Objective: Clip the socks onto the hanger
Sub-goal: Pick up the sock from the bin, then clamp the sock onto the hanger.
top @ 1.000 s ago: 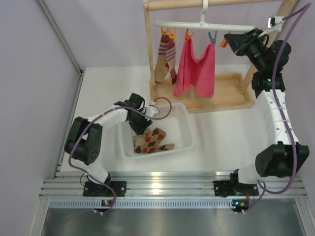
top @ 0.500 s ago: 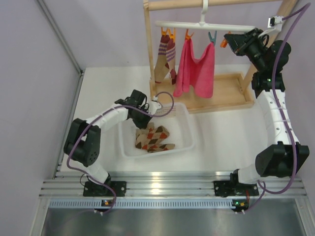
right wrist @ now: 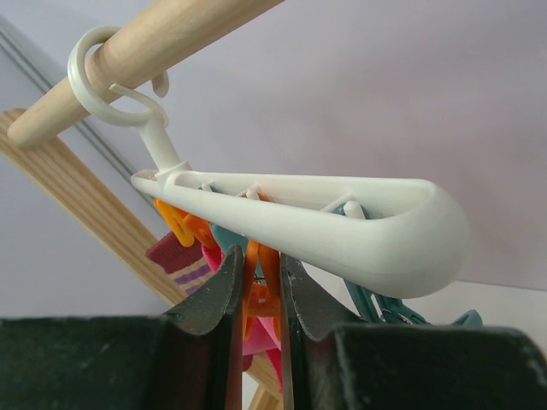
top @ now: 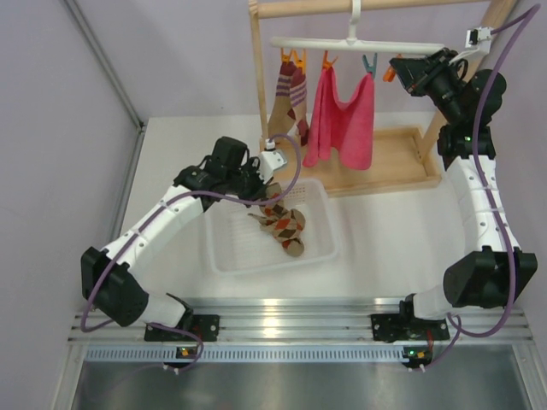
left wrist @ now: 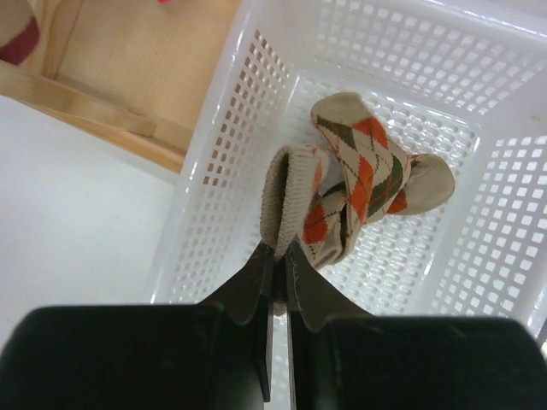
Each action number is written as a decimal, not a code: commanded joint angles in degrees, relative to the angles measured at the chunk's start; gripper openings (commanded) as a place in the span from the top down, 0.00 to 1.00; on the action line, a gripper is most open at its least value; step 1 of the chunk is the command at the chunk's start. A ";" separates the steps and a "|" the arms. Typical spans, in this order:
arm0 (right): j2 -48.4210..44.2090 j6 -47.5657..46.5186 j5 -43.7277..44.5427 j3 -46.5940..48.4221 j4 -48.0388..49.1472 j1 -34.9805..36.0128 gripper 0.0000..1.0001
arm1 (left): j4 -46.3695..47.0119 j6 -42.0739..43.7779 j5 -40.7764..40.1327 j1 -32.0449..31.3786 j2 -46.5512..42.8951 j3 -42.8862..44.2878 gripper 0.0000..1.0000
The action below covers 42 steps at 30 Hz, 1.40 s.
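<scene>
The argyle socks (top: 284,224) hang bunched over the white basket (top: 272,264), partly lifted off its floor. My left gripper (top: 261,193) is shut on the ribbed cuff of the socks (left wrist: 355,175), which is pinched between the fingertips of the left gripper (left wrist: 279,254). The white hanger (top: 385,45) hangs by its hook from the wooden rod. At its right end my right gripper (top: 395,72) is shut on an orange clip (right wrist: 261,278), squeezed between the jaws just under the hanger bar (right wrist: 342,224). A teal clip (top: 368,65) hangs to its left.
A maroon-and-tan striped sock (top: 287,101) and a pink cloth (top: 342,120) hang clipped at the hanger's left and middle. The wooden rack's base tray (top: 389,162) lies behind the basket. A grey wall (top: 60,128) borders the table on the left.
My left gripper shut on the socks' cuff and rose toward the back of the basket, pulling the socks up with it. The right arm has not moved.
</scene>
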 commanded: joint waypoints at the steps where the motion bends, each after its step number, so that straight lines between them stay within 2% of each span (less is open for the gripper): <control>1: -1.79 0.49 -1.61 3.36 4.81 0.20 1.00 | -4.00 -0.15 3.20 0.08 -2.28 2.69 1.00; 9: -1.35 1.19 -2.58 3.27 6.31 0.20 1.00 | -5.50 -0.85 16.92 0.08 -1.94 14.72 1.00; 13: -1.00 1.63 -2.67 3.80 6.75 0.20 1.00 | -3.04 -3.04 17.99 -0.35 1.22 21.92 1.00; 15: -0.82 2.42 -2.67 3.89 7.27 0.20 1.00 | -1.11 -5.23 17.46 -0.80 4.82 27.02 1.00; 17: -0.65 3.21 -2.58 3.89 7.63 0.37 1.00 | 1.78 -11.81 16.67 -1.06 8.50 31.06 1.00; 19: -0.56 3.39 -2.49 4.06 8.07 0.55 1.00 | 5.92 -16.40 19.38 -1.32 12.19 33.36 1.00; 22: -0.12 4.09 -3.19 4.24 9.12 0.90 1.00 | 8.04 -16.59 26.93 -2.55 17.99 39.76 1.00; 25: 0.15 5.05 -3.63 3.89 10.35 0.90 1.00 | 8.21 -14.22 25.64 -5.45 24.31 51.16 1.00; 29: -0.03 5.50 -4.34 3.45 11.40 0.99 1.00 | 12.33 -13.95 22.74 -7.56 31.10 59.18 1.00; 37: 0.14 6.56 -8.02 3.18 13.69 0.99 1.00 | 24.03 -18.25 17.64 -9.14 42.88 67.90 1.00; 42: -0.12 5.59 -10.74 2.83 14.30 0.99 1.00 | 28.60 -13.79 12.11 -10.55 44.91 68.52 1.00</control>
